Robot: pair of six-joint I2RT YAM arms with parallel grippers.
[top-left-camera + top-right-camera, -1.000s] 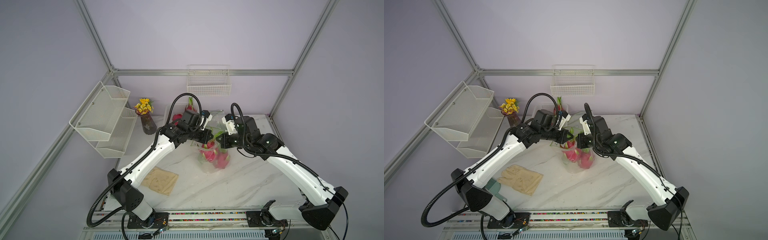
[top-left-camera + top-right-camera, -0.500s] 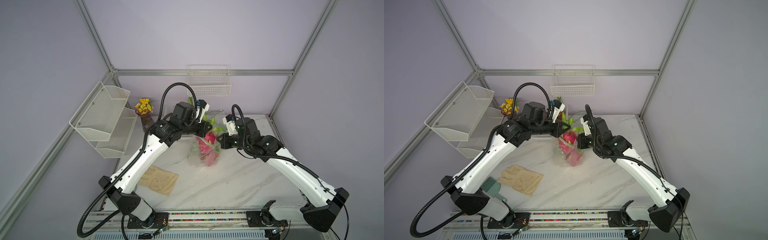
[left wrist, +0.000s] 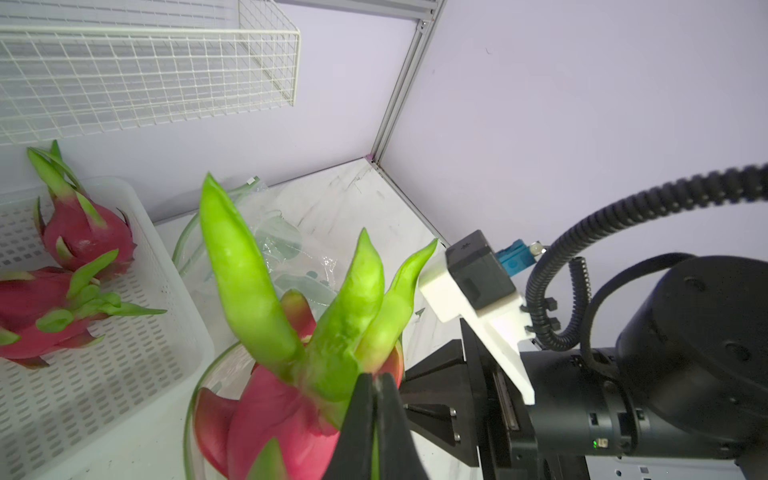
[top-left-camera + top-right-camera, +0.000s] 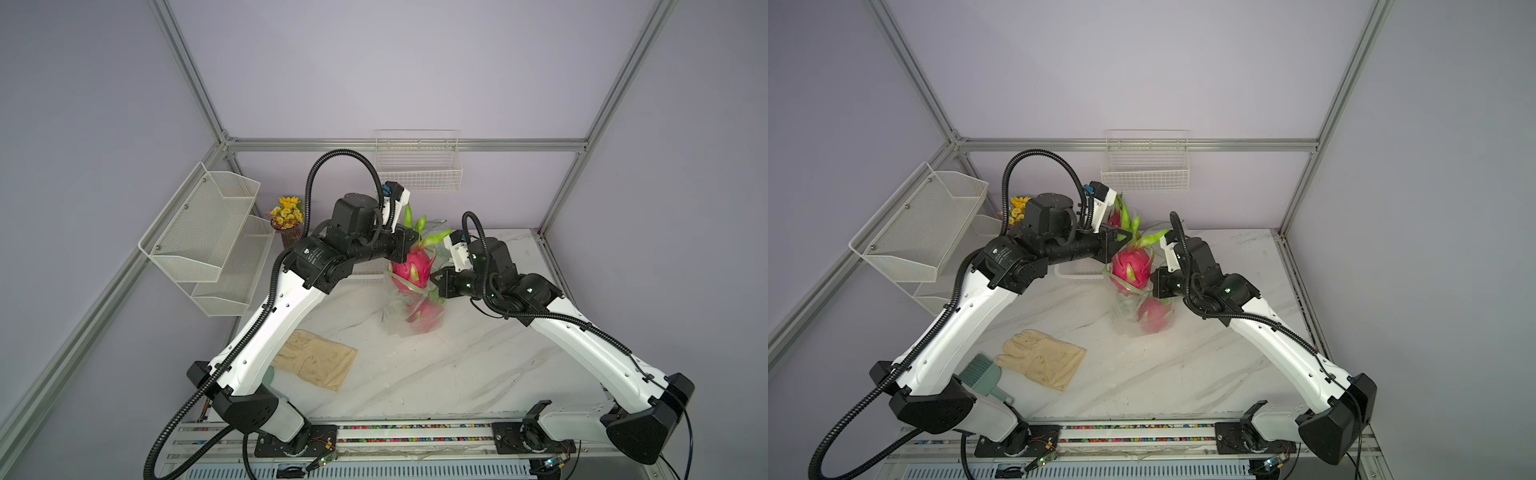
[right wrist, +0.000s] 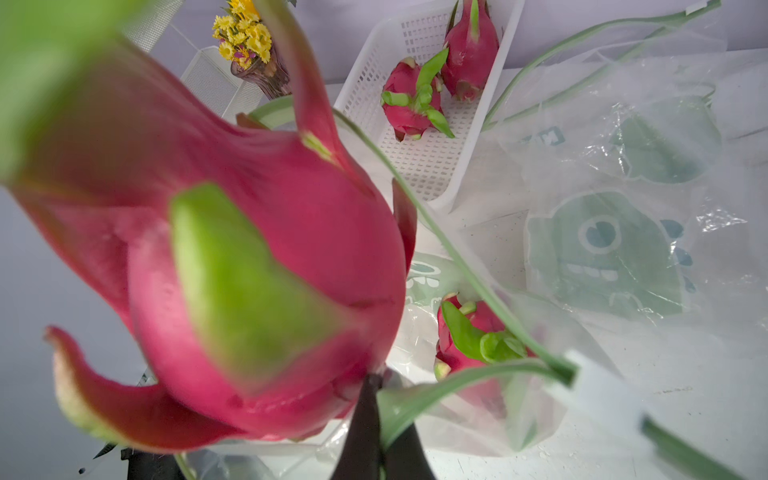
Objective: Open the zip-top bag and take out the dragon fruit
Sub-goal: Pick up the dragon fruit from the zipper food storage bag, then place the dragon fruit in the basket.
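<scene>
Front of table: tan glove (image 4: 318, 363) lying flat, green brush (image 4: 984, 372) just beside it, by the left arm base.

Mid table: zip-top bag (image 4: 392, 316) upright, mouth open. Right gripper (image 5: 376, 395) pinched fully closed on the bag's green zip rim (image 5: 457, 257), on the side nearest its own arm. Left gripper (image 3: 376, 399) clamped tight on a green scale at the top of the upper dragon fruit (image 4: 411, 266). That fruit hangs upright, top half clear of the mouth, rim around its lower body. Lower dragon fruit (image 4: 424, 316) sits at the bottom of the bag, blurred through the plastic.

Behind: white perforated basket (image 3: 124, 353) holding two more dragon fruit (image 3: 83, 237), side by side. Just beside the basket lies a second clear bag (image 5: 602, 249) with a green monster print, crumpled flat.

Back-left corner: flower vase (image 4: 286, 214). Walls: mesh shelf (image 4: 203, 232) and wire basket (image 4: 417, 166).
</scene>
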